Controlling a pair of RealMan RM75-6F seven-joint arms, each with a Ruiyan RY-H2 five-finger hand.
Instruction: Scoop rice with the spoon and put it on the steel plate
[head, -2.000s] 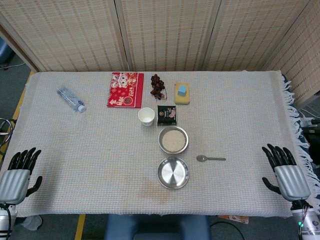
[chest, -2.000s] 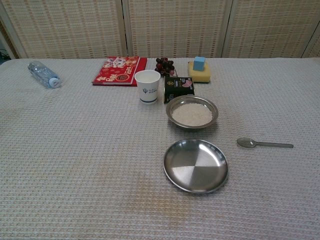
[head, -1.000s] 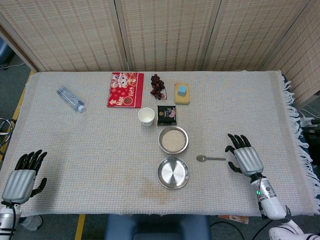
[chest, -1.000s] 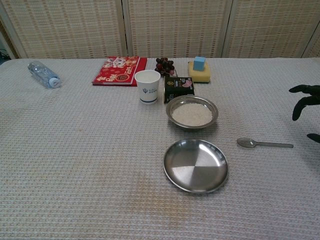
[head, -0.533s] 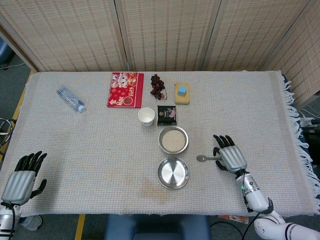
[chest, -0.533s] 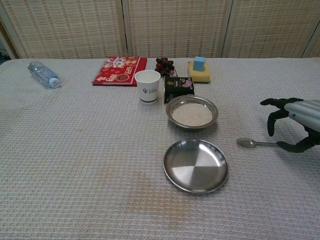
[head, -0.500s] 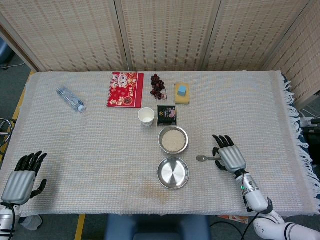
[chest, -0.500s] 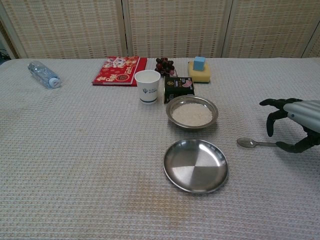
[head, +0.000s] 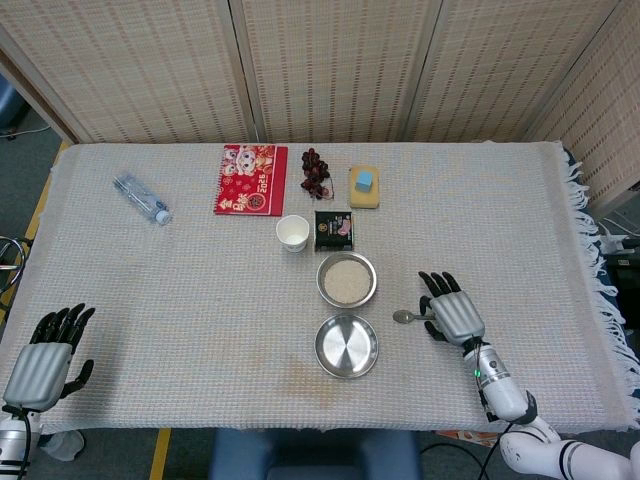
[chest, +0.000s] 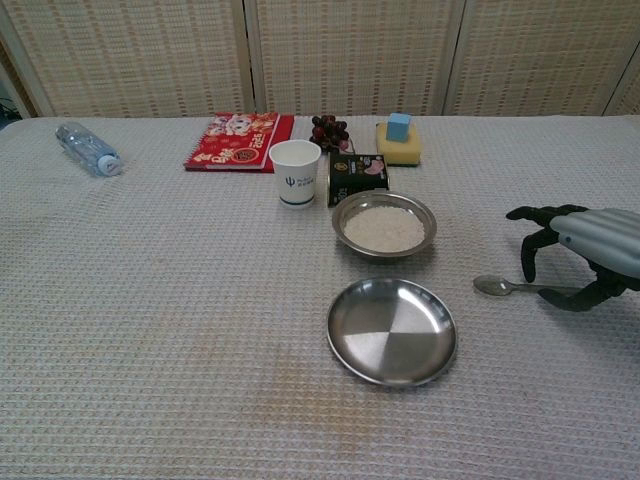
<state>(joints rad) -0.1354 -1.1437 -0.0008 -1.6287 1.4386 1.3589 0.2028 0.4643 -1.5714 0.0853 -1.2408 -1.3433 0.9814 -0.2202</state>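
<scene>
A steel bowl of white rice (head: 346, 279) (chest: 384, 226) sits mid-table, and the empty steel plate (head: 346, 346) (chest: 391, 331) lies just in front of it. The metal spoon (head: 404, 316) (chest: 496, 286) lies flat on the cloth to the plate's right, bowl end pointing left. My right hand (head: 451, 308) (chest: 574, 250) hovers over the spoon's handle with fingers spread and arched; the handle's end is hidden beneath it, and I cannot tell whether it touches. My left hand (head: 42, 358) hovers open above the table's near left corner, seen only in the head view.
Behind the rice bowl stand a white paper cup (chest: 295, 172) and a dark packet (chest: 357, 177). Further back lie a red booklet (chest: 238, 140), grapes (chest: 330, 131) and a yellow sponge with a blue block (chest: 398, 141). A water bottle (chest: 88, 148) lies far left.
My right hand has travelled from the table's near right edge leftward to above the spoon's handle, lowering toward it. The spoon, the bowl and the plate have not moved; the left hand barely shifted.
</scene>
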